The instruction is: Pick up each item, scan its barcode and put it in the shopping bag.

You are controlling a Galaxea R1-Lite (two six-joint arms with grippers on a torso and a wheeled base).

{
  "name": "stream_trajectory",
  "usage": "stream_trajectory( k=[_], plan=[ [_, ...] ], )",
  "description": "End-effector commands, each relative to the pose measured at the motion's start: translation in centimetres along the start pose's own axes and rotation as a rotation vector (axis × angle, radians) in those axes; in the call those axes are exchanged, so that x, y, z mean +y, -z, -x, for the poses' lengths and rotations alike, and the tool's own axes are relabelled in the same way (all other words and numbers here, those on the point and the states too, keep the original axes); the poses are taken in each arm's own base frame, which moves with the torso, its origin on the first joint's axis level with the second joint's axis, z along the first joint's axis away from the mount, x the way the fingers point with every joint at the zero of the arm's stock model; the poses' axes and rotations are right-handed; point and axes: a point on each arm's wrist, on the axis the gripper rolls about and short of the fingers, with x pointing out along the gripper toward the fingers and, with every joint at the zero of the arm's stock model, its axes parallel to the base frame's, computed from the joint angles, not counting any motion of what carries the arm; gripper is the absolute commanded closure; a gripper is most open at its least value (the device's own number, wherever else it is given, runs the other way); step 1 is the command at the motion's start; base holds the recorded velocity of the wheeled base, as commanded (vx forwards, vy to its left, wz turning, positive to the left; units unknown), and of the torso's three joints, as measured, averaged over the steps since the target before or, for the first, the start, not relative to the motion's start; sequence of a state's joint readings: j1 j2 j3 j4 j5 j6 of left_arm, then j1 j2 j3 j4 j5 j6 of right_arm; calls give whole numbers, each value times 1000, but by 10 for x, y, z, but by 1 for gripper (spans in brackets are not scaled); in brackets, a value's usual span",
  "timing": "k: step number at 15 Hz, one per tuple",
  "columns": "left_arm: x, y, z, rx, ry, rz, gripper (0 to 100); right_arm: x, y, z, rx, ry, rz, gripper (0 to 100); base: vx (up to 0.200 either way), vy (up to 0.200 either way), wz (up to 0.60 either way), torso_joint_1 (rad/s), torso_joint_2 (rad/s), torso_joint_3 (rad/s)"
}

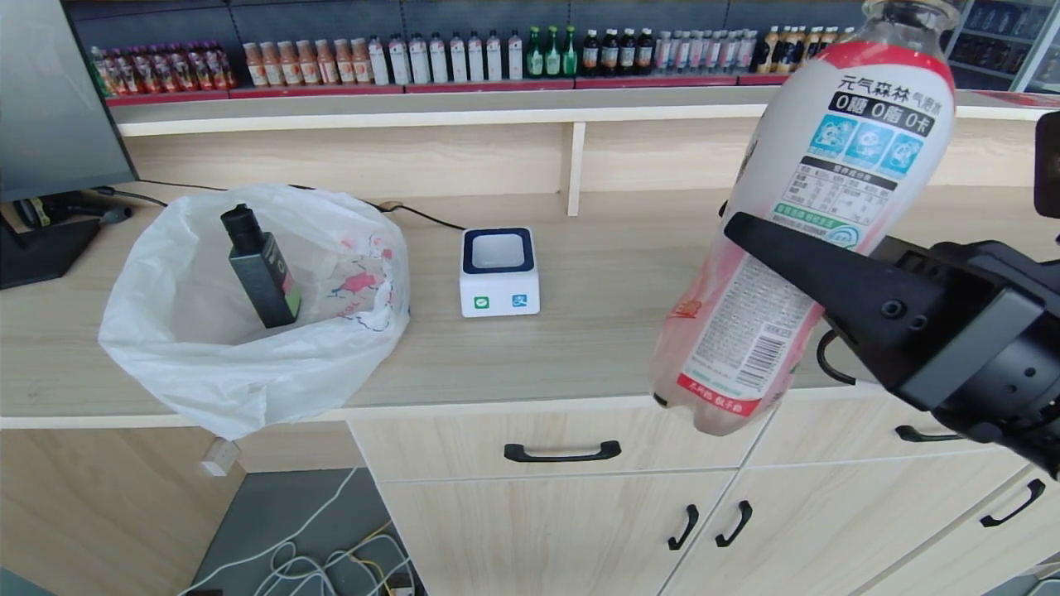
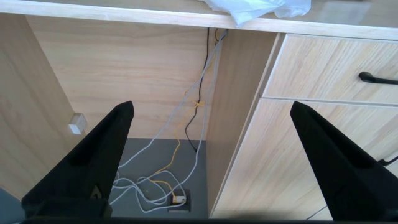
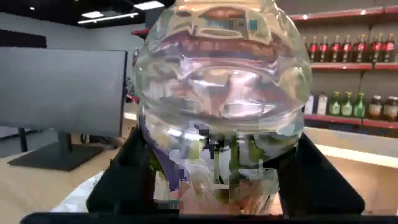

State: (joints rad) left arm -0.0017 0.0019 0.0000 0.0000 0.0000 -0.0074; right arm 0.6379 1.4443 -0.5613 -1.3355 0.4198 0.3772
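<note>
**Edges and free room.** The counter (image 1: 596, 348) is running across the head view, with its front edge passing just below the shopping bag (image 1: 248, 331) and the scanner (image 1: 499, 271). A raised back ledge (image 1: 414, 120) is closing off the far side. Open counter surface is lying between bag and scanner, and a wider stretch between the scanner and the held bottle (image 1: 795, 248).

**Left side.** The left gripper (image 2: 211, 109) is hanging below the counter edge with its fingers spread wide and nothing between them. It is facing the recess beside the cabinet, where cables (image 2: 186, 155) are trailing to the floor.

**Surroundings.**
- A monitor (image 1: 50, 91) is standing at the far left.
- The bag is sitting open just right of it, with part of it drooping over the front edge.
- A dark bottle (image 1: 261, 269) is leaning inside the bag.
- The scanner is standing to the right of the bag, apart from it.
- A dark cable (image 1: 414, 213) is running behind both.

**Right side.** The right gripper (image 1: 745, 236) is clamping the bottle at mid-body. The bottle is tilting, base low and to the left, with its barcode (image 1: 766, 352) facing the head camera. It is probably hovering near the front edge, well right of the scanner.

**Count.** One bag, one scanner, one bottle bagged, one bottle held, two grippers.
</note>
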Motion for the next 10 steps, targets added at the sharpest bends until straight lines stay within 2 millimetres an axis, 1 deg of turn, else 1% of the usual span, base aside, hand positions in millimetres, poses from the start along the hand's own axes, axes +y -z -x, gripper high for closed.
stream_trajectory(
  k=[1, 2, 4, 6, 10],
  plan=[
    [0, 0, 0, 0, 0, 0, 0, -2, 9, -12, 12, -23, -41, 100, 0, 0, 0, 0, 0, 0],
    [0, 0, 0, 0, 0, 0, 0, 6, 7, -19, -11, -68, -75, 100, 0, 0, 0, 0, 0, 0],
    [0, 0, 0, 0, 0, 0, 0, 11, 4, -24, -23, -95, -100, 100, 0, 0, 0, 0, 0, 0],
    [0, 0, 0, 0, 0, 0, 0, 12, 7, -27, -15, -103, -116, 100, 0, 0, 0, 0, 0, 0],
    [0, 0, 0, 0, 0, 0, 0, 32, 15, -32, 6, -179, -153, 100, 0, 0, 0, 0, 0, 0]
  ],
)
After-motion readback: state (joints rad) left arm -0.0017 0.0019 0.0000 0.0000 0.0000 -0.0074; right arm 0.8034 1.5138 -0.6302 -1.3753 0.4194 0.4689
